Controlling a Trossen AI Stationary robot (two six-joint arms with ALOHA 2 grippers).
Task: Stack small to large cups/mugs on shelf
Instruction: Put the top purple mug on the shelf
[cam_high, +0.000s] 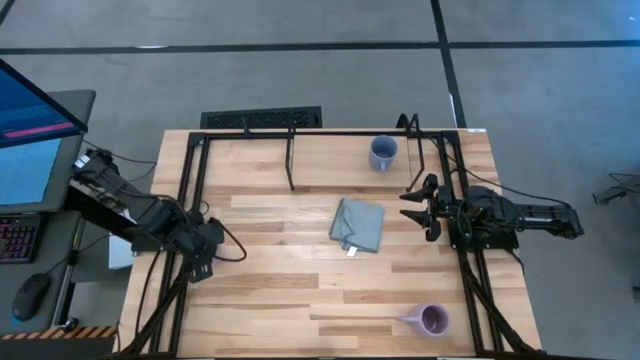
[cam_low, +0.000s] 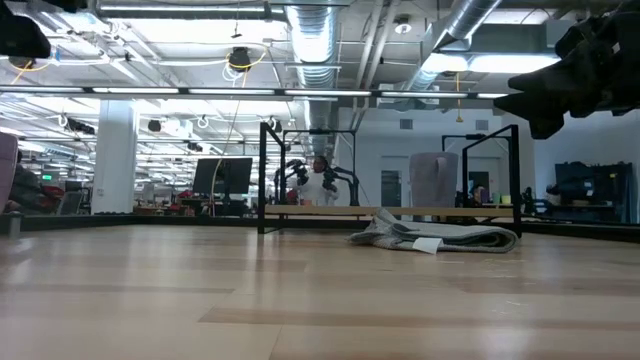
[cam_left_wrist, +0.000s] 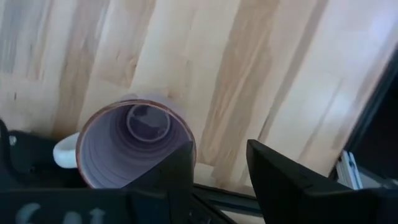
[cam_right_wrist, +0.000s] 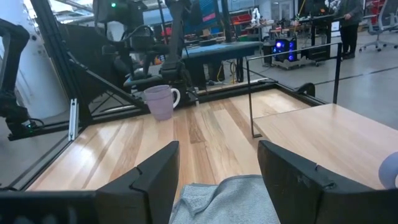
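Note:
The pale lavender mug (cam_left_wrist: 134, 146) stands upright with its mouth up near the table's left edge, also seen in the right wrist view (cam_right_wrist: 160, 101). My left gripper (cam_left_wrist: 219, 155) hangs open above it, pointing down, its fingers off to one side of the rim. In the high view the left gripper (cam_high: 203, 255) hides this mug. The blue-grey mug (cam_high: 383, 153) stands at the far right on the black rod shelf (cam_high: 291, 160). The purple mug (cam_high: 432, 320) stands at the near right. My right gripper (cam_high: 410, 205) waits open and level at the right, facing the grey cloth (cam_high: 358, 225).
The folded grey cloth (cam_right_wrist: 224, 199) lies mid-table, just in front of the right gripper (cam_right_wrist: 217, 155). Black arm frames run along the table's left side (cam_high: 180, 200) and right side (cam_high: 470, 280). Bare wood (cam_high: 290, 300) lies between the cloth and the near edge.

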